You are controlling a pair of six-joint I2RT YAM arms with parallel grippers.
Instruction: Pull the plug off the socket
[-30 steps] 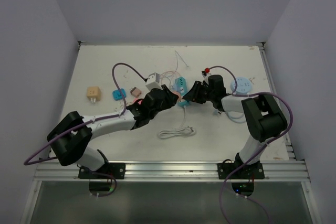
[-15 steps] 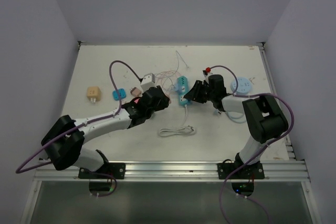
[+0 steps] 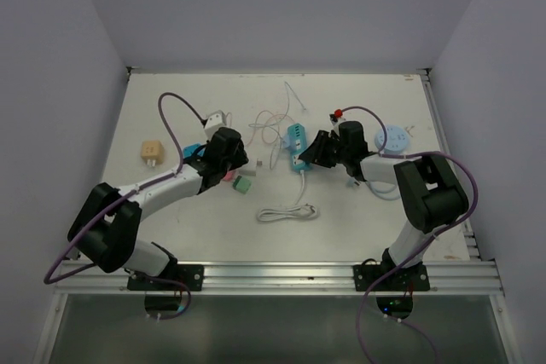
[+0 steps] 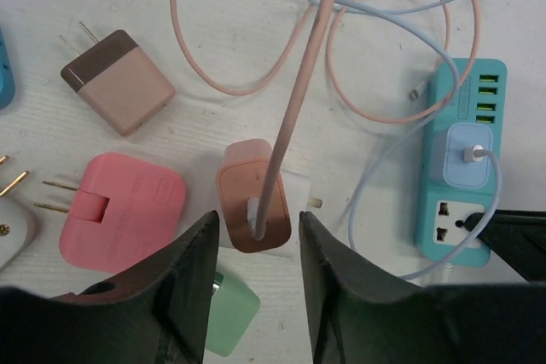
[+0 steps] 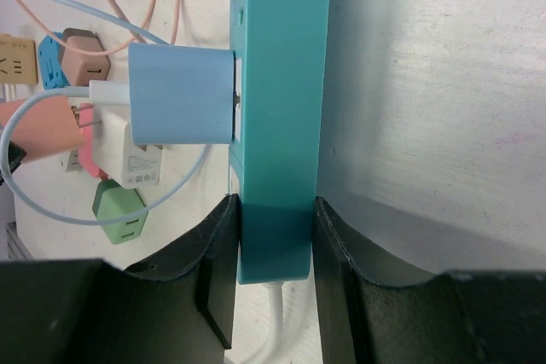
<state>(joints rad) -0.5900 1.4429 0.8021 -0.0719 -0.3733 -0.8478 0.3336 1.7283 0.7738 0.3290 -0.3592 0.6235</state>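
Note:
The plug (image 4: 253, 202), orange with a white connector and a pink cable (image 4: 299, 83), sits between my left gripper's (image 4: 256, 228) fingertips, free of the socket. Those jaws are opening around it, low over the table. The socket is a teal power strip (image 3: 296, 147) (image 4: 461, 168) to the right of that gripper. My right gripper (image 5: 275, 245) (image 3: 309, 155) is shut on the strip's cable end (image 5: 281, 83). A light blue charger (image 5: 181, 95) (image 4: 467, 155) with a pale cable stays plugged into the strip.
Loose adapters lie around the left gripper: a pink one (image 4: 124, 210), a brown-beige one (image 4: 119, 81), a green one (image 4: 230, 317). A tan adapter (image 3: 152, 152) lies further left. A coiled white cable (image 3: 287, 213) lies near the front, and a pale blue round object (image 3: 394, 138) lies at the right.
My left arm has swung left, away from the teal strip, taking the orange plug and its pink cable with it. The right gripper and the strip have stayed put.

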